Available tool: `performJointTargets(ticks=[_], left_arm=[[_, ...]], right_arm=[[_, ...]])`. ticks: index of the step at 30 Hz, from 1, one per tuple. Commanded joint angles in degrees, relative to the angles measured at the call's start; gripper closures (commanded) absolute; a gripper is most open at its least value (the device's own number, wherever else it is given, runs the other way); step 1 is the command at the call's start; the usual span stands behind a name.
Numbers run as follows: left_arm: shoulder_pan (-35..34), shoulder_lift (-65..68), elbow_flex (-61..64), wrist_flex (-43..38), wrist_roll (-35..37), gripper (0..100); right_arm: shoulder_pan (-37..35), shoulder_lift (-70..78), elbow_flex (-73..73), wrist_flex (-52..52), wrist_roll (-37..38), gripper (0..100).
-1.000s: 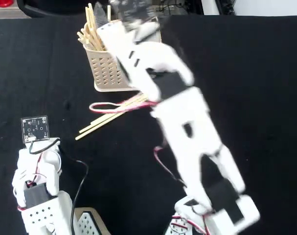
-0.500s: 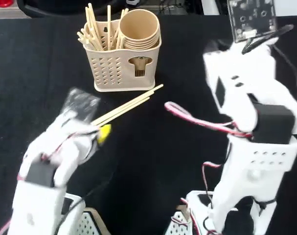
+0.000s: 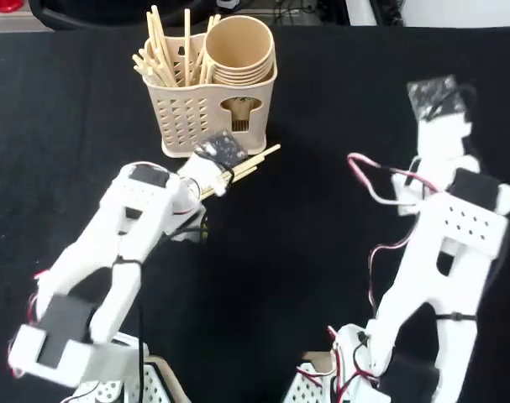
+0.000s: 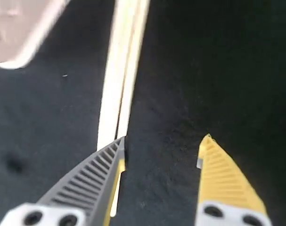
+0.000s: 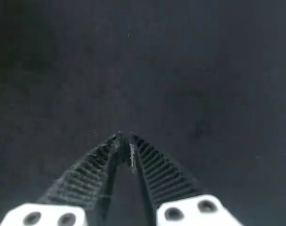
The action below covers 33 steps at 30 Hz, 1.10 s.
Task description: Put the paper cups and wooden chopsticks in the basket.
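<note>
Bright, even light fell from above onto the black table [image 3: 322, 101], which swallowed it — shadows hardly showed (the white left arm [image 3: 124, 231] and right arm [image 3: 465, 227] glared instead). In the left wrist view the chopsticks [image 4: 119, 80] were washed nearly white; the right wrist view was dim.

chopsticks [image 3: 263, 155]: lower ends hidden under left arm [image 3: 141, 214] | basket [image 4: 20, 30]: blurred, cut off by wrist-view edge | stacked paper cups [image 3: 239, 50]: count unclear
</note>
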Motion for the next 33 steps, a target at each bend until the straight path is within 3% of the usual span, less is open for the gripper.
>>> performJointTargets(ticks=[1, 6, 11, 20, 26, 33], left_arm=[[0.13, 2.73, -3.38, -3.43, -3.96, 75], [-3.03, 4.57, -5.05, -6.95, -4.48, 75], [-6.73, 4.75, -5.93, -8.97, -9.67, 75], [-9.1, 18.9, -12.62, -13.98, -11.69, 75], [-9.19, 26.73, -21.58, -8.18, -8.09, 77], [-9.19, 26.64, -22.46, 2.73, -18.81, 94]], right_arm=[[1.05, 0.04, 7.08, -5.8, -0.18, 98.6], [-3.34, 0.04, 11.91, -6.07, -3.43, 98.6], [-8.79, 0.04, 17.1, -10.73, -8.44, 98.6], [-9.49, 0.04, 25.36, -18.55, -11.43, 98.6], [-9.41, 0.04, 29.93, -23.3, -11.25, 98.5], [-9.58, 0.04, 33.27, -26.11, -10.9, 98.4]])
